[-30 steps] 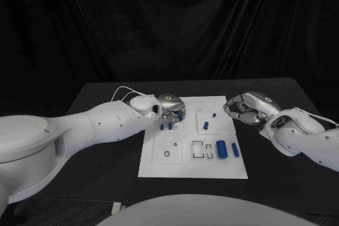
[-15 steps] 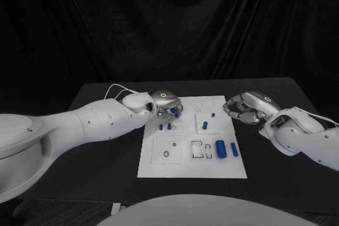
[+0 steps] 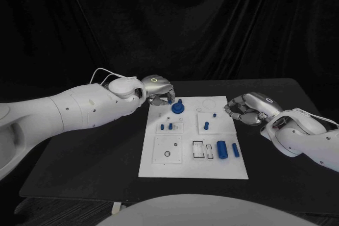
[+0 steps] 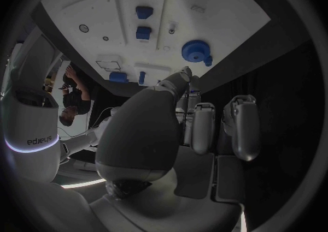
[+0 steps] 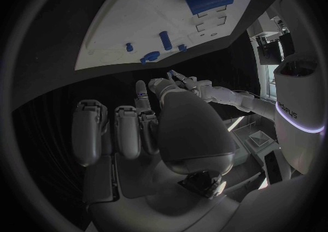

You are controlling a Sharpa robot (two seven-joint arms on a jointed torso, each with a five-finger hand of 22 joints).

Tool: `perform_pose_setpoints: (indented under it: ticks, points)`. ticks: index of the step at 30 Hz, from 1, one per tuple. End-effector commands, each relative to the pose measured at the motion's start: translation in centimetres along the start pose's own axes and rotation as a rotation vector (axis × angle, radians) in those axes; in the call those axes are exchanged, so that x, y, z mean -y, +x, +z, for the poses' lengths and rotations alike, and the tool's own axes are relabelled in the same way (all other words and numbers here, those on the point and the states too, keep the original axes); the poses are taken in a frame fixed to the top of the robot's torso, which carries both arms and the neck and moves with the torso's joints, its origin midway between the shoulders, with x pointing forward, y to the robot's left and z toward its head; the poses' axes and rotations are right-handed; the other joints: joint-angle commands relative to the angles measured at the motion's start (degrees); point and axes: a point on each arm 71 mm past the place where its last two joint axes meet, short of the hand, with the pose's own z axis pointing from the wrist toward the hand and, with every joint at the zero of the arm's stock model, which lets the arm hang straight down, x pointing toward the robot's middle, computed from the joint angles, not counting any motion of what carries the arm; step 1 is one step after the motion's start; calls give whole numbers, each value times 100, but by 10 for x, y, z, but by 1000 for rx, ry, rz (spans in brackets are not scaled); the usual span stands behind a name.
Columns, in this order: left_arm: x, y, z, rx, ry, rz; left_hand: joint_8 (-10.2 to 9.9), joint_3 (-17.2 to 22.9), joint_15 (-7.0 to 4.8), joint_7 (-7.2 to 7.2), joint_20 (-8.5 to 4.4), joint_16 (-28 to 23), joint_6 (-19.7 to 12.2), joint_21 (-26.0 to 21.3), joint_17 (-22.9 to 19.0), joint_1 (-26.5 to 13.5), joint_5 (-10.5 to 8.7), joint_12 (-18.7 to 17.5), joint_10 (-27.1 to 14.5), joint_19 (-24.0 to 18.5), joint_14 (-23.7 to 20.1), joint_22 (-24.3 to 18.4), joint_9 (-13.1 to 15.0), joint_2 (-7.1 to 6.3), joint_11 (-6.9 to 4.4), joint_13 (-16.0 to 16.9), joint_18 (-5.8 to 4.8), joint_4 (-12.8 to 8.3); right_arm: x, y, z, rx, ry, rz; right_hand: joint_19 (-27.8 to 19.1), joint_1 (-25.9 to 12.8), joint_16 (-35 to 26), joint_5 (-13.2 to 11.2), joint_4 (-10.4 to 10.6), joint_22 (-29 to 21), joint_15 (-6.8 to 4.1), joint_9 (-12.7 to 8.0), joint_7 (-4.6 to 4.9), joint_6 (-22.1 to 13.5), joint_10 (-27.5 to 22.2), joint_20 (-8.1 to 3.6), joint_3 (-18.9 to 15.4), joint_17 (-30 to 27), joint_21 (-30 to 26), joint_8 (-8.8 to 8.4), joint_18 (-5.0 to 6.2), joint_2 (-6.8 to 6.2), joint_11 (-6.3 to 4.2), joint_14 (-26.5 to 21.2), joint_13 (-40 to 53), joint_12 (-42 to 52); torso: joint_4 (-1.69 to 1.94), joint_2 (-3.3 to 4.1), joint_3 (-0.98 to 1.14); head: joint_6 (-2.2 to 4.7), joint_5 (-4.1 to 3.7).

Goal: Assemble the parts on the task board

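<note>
The black table (image 3: pixel 106 152) carries the white board (image 3: pixel 185 162), a flat matte rectangle with cut-out pockets. Beside the board's far left corner, the left hand (image 3: pixel 159 92) pinches a small blue peg, a round blue disc (image 3: pixel 178 108) standing on the board beside it. Off the board's right edge hangs the right hand (image 3: pixel 246 108), fingers curled in around nothing. Near the board's right side lie two blue cylinders (image 3: pixel 222 149), the fatter one ribbed. Four small blue pegs (image 3: pixel 206 124) stand near the board's middle.
</note>
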Motion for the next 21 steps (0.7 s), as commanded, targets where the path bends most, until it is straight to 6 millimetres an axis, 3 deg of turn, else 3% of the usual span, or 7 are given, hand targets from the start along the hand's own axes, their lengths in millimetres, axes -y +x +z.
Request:
perform_pose_setpoints:
  ticks: [1, 21]
  points:
    - [-1, 4, -1, -43, 0, -12, -48, -4, -28, -23, -10, -22, -55, -44, -9, -53, -34, -29, -34, -40, -21, 1092, -35, 13, 1, -10, -87, 31, 0, 2, 0, -10, 3, 2, 225, 27, -25, 31, -1, 1208, 36, 5, -12, 33, 609, 47, 19, 511, -29, -27, 91, -16, 27, 421, 1509, 20, -1, 6, 2, 0, 2]
    - [3, 33, -1, -70, -48, -40, -106, -13, -35, -31, -11, -43, -128, -48, -51, -74, -45, -63, -6, -40, -40, 1093, -62, -17, 2, -20, -87, 45, 0, 4, -1, -10, 2, 3, 225, 27, -25, 31, -1, 1208, 36, 5, -12, 33, 609, 47, 19, 511, -29, -27, 91, -16, 27, 421, 1509, 20, -3, 11, 0, 0, -18]
